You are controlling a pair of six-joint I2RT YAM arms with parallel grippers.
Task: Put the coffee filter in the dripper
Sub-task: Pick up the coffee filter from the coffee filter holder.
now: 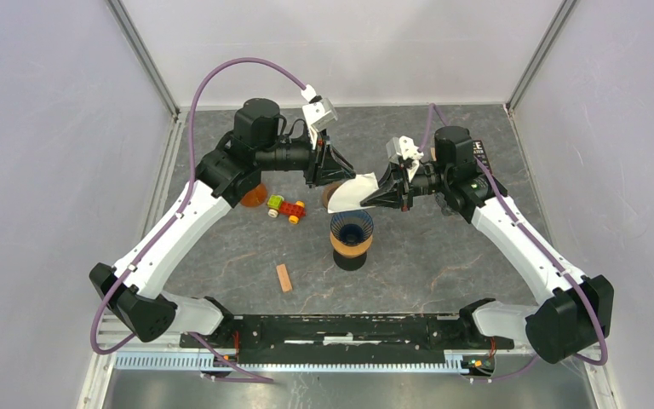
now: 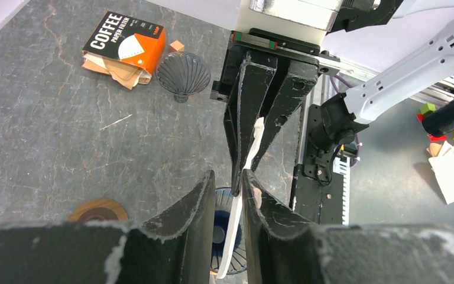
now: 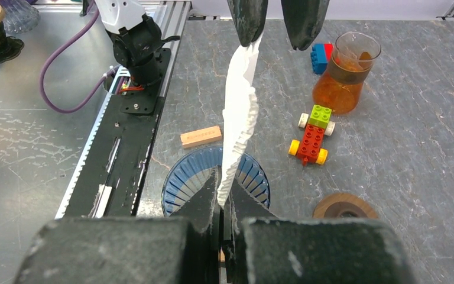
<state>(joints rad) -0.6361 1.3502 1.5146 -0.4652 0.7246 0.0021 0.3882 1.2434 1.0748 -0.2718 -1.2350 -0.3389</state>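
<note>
Right pincer [image 3: 224, 192] is clamped tight on the lower edge of the coffee filter [image 3: 239, 106]. The filter is folded flat, on edge, and stretches from this pincer straight across to the left pincer [image 3: 275, 41] opposite.

Left pincer is partly open. Its fingers [image 3: 248, 21] straddle the far edge of the filter with a visible gap; the paper touches one finger and the other stands apart from it. It is not clamped.

The filter hangs in the air between the two pincers, not in the dripper. The blue dripper [image 3: 183, 177] sits on the table [image 3: 425, 177] directly below the right pincer's tips and below the filter.

- Wooden block [image 3: 201, 136]: just past the dripper, between the pincers and off to one side.
- Toy car [image 3: 310, 135]: other side of the filter, near.
- Orange beaker [image 3: 343, 77]: beyond the car, close to the left pincer.
- Round wooden coaster [image 3: 343, 207]: under the left pincer's tips.
- Coffee filter box [image 2: 124, 42] and dark spare dripper [image 2: 183, 72]: behind the right pincer, touching or nearly so.
</note>
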